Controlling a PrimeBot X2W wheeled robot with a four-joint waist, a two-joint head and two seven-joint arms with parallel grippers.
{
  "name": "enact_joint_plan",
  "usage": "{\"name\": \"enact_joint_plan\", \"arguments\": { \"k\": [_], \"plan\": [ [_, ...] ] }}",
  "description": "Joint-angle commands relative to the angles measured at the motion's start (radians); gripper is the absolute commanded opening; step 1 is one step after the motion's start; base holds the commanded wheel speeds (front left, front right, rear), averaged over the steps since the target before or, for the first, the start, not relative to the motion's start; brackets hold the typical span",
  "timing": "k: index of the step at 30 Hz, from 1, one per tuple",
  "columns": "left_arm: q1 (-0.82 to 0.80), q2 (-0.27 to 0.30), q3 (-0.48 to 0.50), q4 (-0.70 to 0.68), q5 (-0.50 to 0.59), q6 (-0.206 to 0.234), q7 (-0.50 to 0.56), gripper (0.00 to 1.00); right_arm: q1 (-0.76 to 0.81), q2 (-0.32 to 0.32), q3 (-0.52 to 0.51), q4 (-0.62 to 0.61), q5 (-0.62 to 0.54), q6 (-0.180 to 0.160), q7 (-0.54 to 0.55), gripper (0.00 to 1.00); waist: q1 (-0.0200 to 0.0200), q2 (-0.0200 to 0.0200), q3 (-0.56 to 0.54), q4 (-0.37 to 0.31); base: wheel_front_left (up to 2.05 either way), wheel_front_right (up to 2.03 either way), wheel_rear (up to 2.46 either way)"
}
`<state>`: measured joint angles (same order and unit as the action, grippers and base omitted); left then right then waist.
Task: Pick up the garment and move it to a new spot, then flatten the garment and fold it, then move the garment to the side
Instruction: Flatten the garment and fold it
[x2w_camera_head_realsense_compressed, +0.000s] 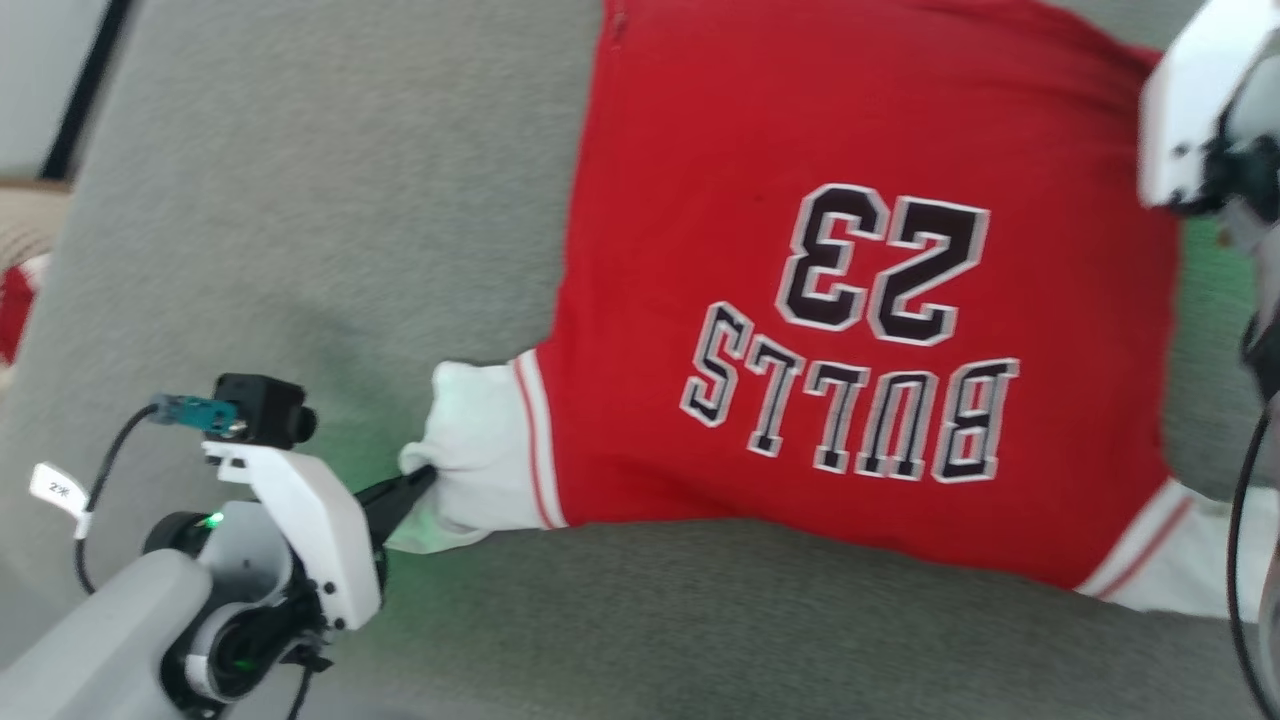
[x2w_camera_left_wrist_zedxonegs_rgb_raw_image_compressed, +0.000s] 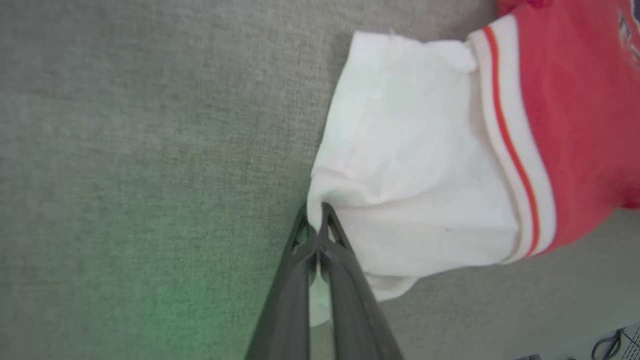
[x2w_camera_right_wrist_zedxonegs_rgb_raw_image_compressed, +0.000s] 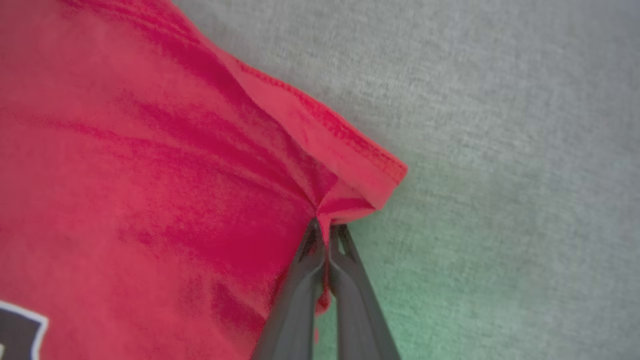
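On the grey fabric-covered surface (x2w_camera_head_realsense_compressed: 300, 200) lies one garment (x2w_camera_head_realsense_compressed: 860, 300), spread mostly flat, red body uppermost. From the head view its print reads upside down: one number "23" (x2w_camera_head_realsense_compressed: 885, 262) above one word "BULLS" (x2w_camera_head_realsense_compressed: 850, 405), both black with white outline. Two white sleeves are visible: one sleeve (x2w_camera_head_realsense_compressed: 480, 450) at the robot's left side of the garment and a second sleeve (x2w_camera_head_realsense_compressed: 1180, 550) at the lower right. Each sleeve joins the red body through red-white striped trim (x2w_camera_left_wrist_zedxonegs_rgb_raw_image_compressed: 515, 145).

Two end effectors are engaged with the garment.

1. Left end effector (x2w_camera_left_wrist_zedxonegs_rgb_raw_image_compressed: 315, 215): fingers pressed together, with a fold of the left sleeve's outer edge pinched between the tips. In the head view it (x2w_camera_head_realsense_compressed: 425, 478) touches the sleeve's edge. The sleeve is bunched at the pinch point.
2. Right end effector (x2w_camera_right_wrist_zedxonegs_rgb_raw_image_compressed: 327, 227): fingers pressed together on a red hemmed corner (x2w_camera_right_wrist_zedxonegs_rgb_raw_image_compressed: 370, 175) of the garment, the fabric puckering into creases at the tips.

One small black camera (x2w_camera_head_realsense_compressed: 260, 408) sits on the left wrist, and one white tag (x2w_camera_head_realsense_compressed: 55, 490) hangs from its cable. A green glow falls on the surface beside each end effector.
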<state>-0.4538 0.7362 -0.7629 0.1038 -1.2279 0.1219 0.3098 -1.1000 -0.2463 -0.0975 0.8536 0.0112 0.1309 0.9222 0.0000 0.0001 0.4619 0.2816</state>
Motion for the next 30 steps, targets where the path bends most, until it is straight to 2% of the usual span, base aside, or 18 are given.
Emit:
{"name": "enact_joint_plan", "arguments": {
  "k": [1,5,9,11,12,15,20,24,28,29,30],
  "plan": [
    [0.009,0.006,0.006,0.001,0.003,0.013,-0.010,0.00,0.101,0.004,0.046,0.006,0.042,0.000,0.019,0.00,0.0000,-0.0001,-0.029,-0.057,0.00,0.00,0.00],
    [0.034,0.036,0.020,-0.013,-0.003,0.032,-0.018,0.00,0.190,-0.008,0.166,-0.134,0.176,0.000,0.038,0.00,0.0000,-0.0001,-0.058,-0.122,0.00,0.00,0.00],
    [0.053,0.066,0.031,-0.038,-0.009,0.054,-0.017,0.00,0.319,-0.051,0.235,-0.338,0.305,0.000,0.088,0.00,0.0000,-0.0001,-0.086,-0.175,0.00,0.00,0.00],
    [0.066,0.080,0.037,-0.052,-0.015,0.066,-0.016,0.00,0.398,-0.065,0.245,-0.450,0.362,0.000,0.125,0.00,0.0000,-0.0001,-0.099,-0.199,0.00,0.00,0.00],
    [0.066,0.080,0.037,-0.052,-0.015,0.066,-0.016,0.00,0.398,-0.065,0.245,-0.450,0.362,0.000,0.125,0.00,0.0000,-0.0001,-0.099,-0.199,0.00,0.00,0.00],
    [0.082,0.103,0.047,-0.074,-0.023,0.086,-0.017,0.00,0.517,-0.071,0.244,-0.619,0.417,0.000,0.188,0.00,0.0000,-0.0001,-0.114,-0.231,0.00,0.00,0.00],
    [0.095,0.120,0.050,-0.105,-0.022,0.106,-0.012,0.00,0.719,-0.061,0.209,-0.837,0.444,0.000,0.276,0.00,0.0000,-0.0001,-0.128,-0.257,0.00,0.00,0.00],
    [0.093,0.119,0.045,-0.118,-0.019,0.115,-0.006,0.00,0.842,-0.024,0.168,-0.905,0.428,0.000,0.273,0.00,0.0000,-0.0001,-0.134,-0.259,0.00,0.00,0.00],
    [0.094,0.112,0.044,-0.117,-0.021,0.116,-0.007,0.00,0.911,0.013,0.141,-0.877,0.405,0.000,0.208,0.00,0.0000,-0.0001,-0.140,-0.255,0.00,0.00,0.00],
    [0.096,0.110,0.044,-0.117,-0.022,0.115,-0.009,0.00,0.920,0.012,0.144,-0.869,0.399,0.000,0.192,0.22,0.0000,-0.0001,-0.142,-0.254,0.00,0.00,0.00],
    [0.099,0.109,0.042,-0.115,-0.022,0.114,-0.010,0.00,0.925,0.011,0.143,-0.866,0.392,0.000,0.164,0.83,0.0000,-0.0001,-0.143,-0.252,0.00,0.00,0.00]
  ]
}}
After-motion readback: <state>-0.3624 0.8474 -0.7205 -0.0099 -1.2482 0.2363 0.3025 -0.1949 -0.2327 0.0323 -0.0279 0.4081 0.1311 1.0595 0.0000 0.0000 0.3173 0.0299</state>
